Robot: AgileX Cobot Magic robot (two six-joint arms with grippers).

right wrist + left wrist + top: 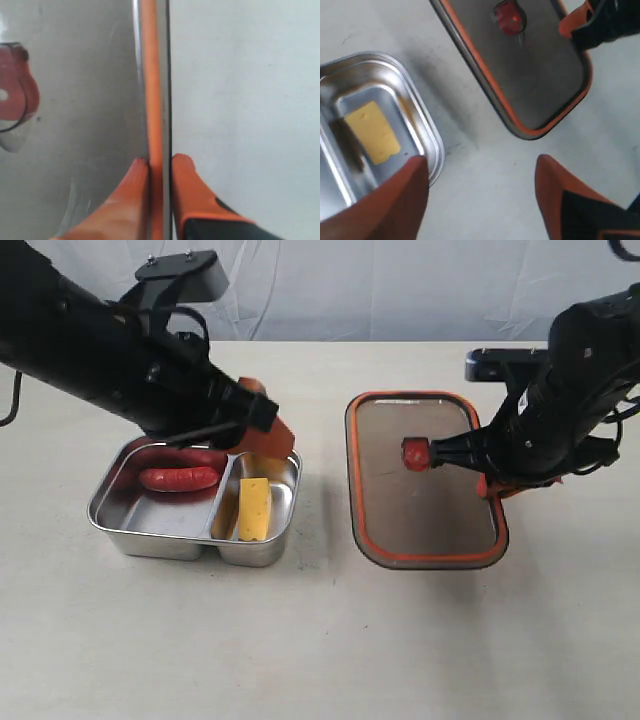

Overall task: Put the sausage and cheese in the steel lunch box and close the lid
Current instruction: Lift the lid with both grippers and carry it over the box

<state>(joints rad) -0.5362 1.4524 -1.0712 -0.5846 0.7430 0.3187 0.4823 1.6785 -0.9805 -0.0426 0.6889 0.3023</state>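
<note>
Lying in the steel lunch box (160,540), the sausage (180,478) sits in the left compartment and the cheese (254,508) in the right one, either side of the divider (224,502). The left gripper (480,195) hangs just above the box's far right corner, its orange fingers (395,200) spread wide and gripping nothing. Beside the box, the lid (420,510) is held above the table with its orange seal rim (430,560) facing up and the valve (415,453) at its centre, while the right gripper (160,162) pinches the lid's right-hand edge, one finger inside the rim and one outside.
</note>
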